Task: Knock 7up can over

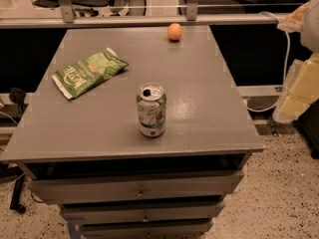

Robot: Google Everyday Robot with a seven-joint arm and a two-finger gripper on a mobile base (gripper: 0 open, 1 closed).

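Observation:
The 7up can stands upright on the grey table top, near the front edge and about mid-width. Its body is white-silver and green with a red dot, and its silver top is open. My gripper shows only as a pale yellowish blurred shape at the right edge of the view. It is off the table's right side, well apart from the can and touching nothing on the table.
A flat green crisp bag lies at the left of the table. An orange fruit sits at the back edge. Drawers lie below the front edge. A rail and glass partition run behind the table. A white cable hangs at right.

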